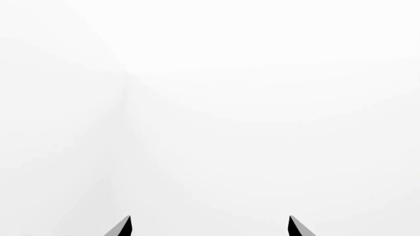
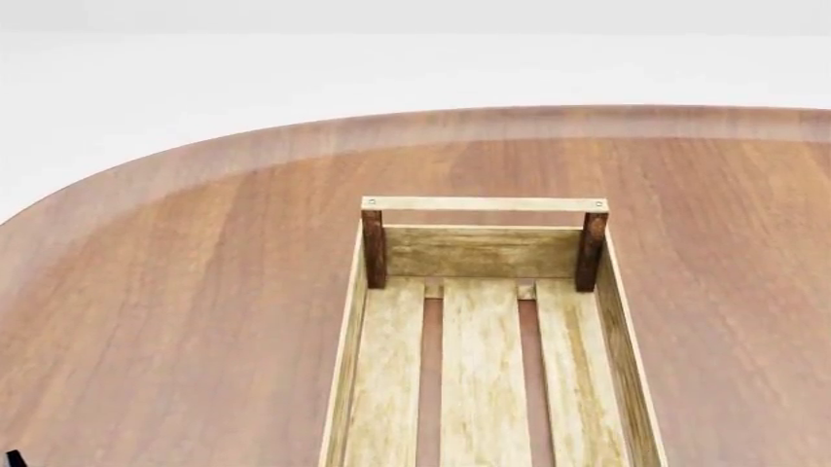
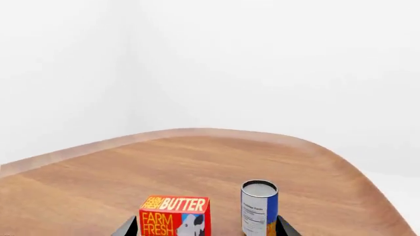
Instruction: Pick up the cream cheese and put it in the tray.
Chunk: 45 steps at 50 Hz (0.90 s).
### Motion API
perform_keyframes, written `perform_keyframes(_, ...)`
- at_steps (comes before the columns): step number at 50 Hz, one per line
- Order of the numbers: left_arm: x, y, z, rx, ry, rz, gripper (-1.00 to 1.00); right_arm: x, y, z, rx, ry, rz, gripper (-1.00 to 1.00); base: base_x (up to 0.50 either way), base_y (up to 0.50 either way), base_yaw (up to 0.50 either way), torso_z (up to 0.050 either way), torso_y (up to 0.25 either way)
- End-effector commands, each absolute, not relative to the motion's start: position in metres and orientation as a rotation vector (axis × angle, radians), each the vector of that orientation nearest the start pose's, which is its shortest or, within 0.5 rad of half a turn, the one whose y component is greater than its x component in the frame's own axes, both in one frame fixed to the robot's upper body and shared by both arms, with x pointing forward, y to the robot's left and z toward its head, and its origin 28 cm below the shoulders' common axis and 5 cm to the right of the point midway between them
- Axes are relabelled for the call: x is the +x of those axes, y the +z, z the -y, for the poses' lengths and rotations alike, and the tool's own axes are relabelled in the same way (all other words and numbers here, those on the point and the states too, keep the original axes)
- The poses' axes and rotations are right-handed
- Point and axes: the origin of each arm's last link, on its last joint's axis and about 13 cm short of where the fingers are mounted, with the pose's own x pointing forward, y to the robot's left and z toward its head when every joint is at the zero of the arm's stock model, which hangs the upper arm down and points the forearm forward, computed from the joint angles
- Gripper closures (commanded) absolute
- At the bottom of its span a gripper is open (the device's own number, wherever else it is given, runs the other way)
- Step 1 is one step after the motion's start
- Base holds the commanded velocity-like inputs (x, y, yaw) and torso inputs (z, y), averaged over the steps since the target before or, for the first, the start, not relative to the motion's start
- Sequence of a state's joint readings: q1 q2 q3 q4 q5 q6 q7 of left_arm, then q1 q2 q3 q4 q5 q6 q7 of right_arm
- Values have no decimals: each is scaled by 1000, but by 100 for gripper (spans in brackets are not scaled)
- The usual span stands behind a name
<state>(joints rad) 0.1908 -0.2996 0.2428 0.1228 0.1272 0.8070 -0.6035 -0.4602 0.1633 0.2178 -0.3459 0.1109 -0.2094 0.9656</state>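
The cream cheese is out of view in every frame. The tray (image 2: 377, 350), a light-wood slatted crate with dark brown corner posts, lies in the middle of the table in the head view, and the part I can see holds nothing. My left gripper (image 1: 210, 223) is open; only its two dark fingertips (image 1: 125, 227) show, against plain white background. My right gripper (image 3: 207, 225) is also open, low over the table, with nothing held between its tips.
A red-orange butter box (image 3: 174, 216) and a blue-and-white can (image 3: 258, 206) stand just ahead of the right gripper's tips. The brown wooden table (image 2: 195, 292) has a rounded far edge. A small dark tip (image 2: 11, 457) shows at the head view's lower left corner.
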Motion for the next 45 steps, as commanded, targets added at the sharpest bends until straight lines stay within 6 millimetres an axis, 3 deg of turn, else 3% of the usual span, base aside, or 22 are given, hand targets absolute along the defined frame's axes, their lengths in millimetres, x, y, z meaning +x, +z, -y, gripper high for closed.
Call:
perform_keyframes(1,154,52,-211,19,153,740,-100,99,32,175,-46,-1133,154,-100,0,0,0,0,0)
perform_keyframes(15,154,53,-211,15,153,738,-100,98,23,179,-4,-1142,105,-100,0,0,0,0,0)
perform_keyframes(45,157,51,-210,29,145,719,-100,96,24,186,174,-1160,-80,-100,0,0,0,0,0)
